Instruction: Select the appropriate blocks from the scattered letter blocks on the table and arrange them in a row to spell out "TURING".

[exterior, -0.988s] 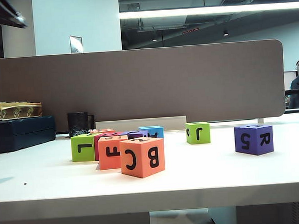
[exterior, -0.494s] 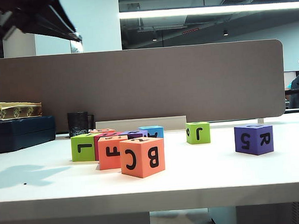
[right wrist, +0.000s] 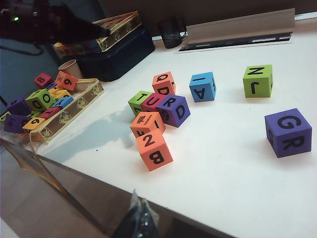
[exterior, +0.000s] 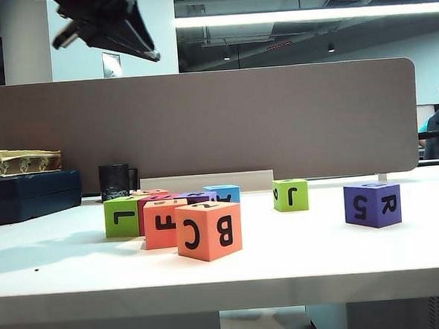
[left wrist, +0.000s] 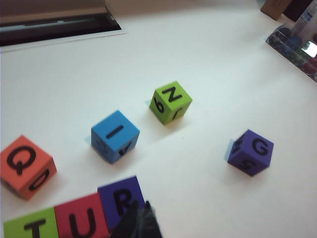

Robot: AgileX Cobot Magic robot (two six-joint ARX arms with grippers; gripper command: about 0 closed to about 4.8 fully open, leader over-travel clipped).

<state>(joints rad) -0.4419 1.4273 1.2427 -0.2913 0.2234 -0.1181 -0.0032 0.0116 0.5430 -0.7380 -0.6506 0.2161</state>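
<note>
Exterior view: my left gripper [exterior: 133,37], shut and empty, has come farther in above table's [exterior: 300,256] left edge; right gripper [right wrist: 141,218] shut; blocks [exterior: 372,204] unmoved.

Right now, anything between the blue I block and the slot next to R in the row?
Nothing visible. T, U, R sit in a row, and the table between R and the blue I block is bare. The orange Q block lies off to the side, clear of that path. The left tool, shut, hovers by R.

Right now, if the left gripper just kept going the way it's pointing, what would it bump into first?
Probably the purple R block: the shut left gripper hangs just above it, at the row's end. Depth is hard to judge.
</note>
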